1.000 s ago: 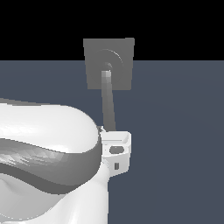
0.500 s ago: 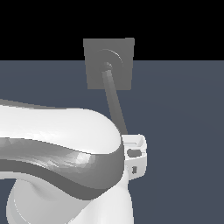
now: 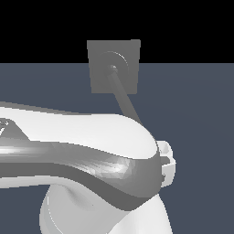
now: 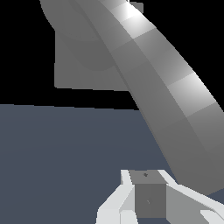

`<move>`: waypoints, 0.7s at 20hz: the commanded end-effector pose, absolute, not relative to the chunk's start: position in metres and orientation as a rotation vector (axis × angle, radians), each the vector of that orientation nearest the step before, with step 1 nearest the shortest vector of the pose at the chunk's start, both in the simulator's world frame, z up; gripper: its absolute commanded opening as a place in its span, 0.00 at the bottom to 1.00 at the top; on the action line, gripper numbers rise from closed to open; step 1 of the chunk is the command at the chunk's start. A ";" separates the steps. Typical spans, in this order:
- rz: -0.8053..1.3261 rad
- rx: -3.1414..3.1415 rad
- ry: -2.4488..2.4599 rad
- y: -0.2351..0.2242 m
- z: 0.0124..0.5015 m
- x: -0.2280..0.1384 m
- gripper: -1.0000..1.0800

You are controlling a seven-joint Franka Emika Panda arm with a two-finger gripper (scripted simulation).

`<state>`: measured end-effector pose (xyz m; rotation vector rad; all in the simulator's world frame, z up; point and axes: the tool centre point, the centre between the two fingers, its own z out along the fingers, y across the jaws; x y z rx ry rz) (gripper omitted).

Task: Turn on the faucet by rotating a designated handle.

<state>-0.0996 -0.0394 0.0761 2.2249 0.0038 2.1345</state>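
Since earlier, long slim pale grey bar handle (image 3: 124, 101) swings rightward in the exterior view; tool (image 4: 146, 199) state unclear. Rotation underway; keep pushing.

Your glossy white-and-grey robot arm (image 3: 91, 160) fills the lower half of the exterior view, its big link lying nearly level and reaching toward the exterior view's right. Your white tool (image 4: 146, 199) shows only its base in the wrist view; its opening cannot be judged
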 end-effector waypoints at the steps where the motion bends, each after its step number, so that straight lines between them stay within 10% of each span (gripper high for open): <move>1: 2.168 2.172 -0.005 -0.058 0.094 -0.093 0.00; 14: 2.167 2.215 -0.037 -0.071 0.111 -0.099 0.00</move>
